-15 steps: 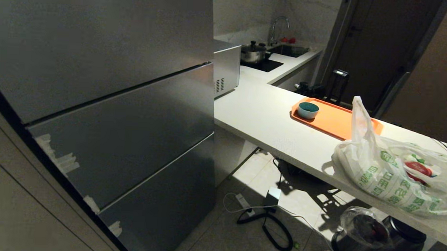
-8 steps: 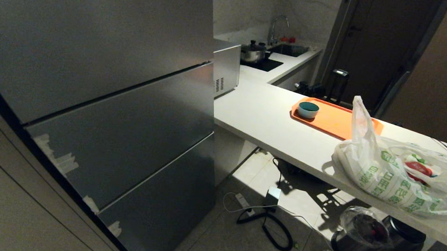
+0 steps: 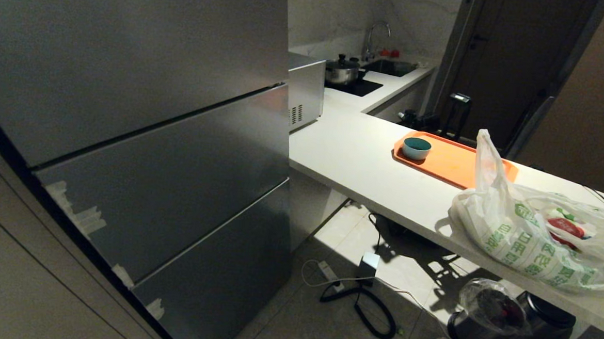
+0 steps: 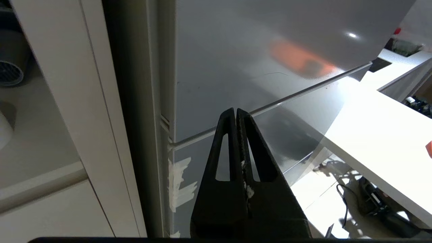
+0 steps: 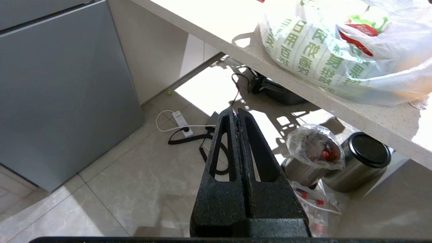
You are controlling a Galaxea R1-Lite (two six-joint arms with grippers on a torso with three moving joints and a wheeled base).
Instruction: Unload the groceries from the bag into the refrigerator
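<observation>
— Refrigerator [image 3: 143, 145] on your left: what do you see there?

— You have all its stacked doors closed, with pale tape scraps [image 3: 80, 214] on the left edge. Your left gripper [image 4: 235, 113] sits in front of that edge by a seam between two doors, jaws pressed together and holding nothing.

— And moving right?

— You find the white counter [image 3: 354, 162] meeting the refrigerator's side, a silver box with vent slots [image 3: 305, 95] at its back corner, then an orange tray [image 3: 455, 162] carrying a teal bowl [image 3: 416, 148].

— Where's the bag?

— Your bag [image 3: 531, 238] lies at the counter's front edge toward the right end, the groceries [image 3: 565, 227] inside it. Your right gripper [image 5: 237, 113] hangs low over the floor below that edge, jaws closed and empty.
</observation>
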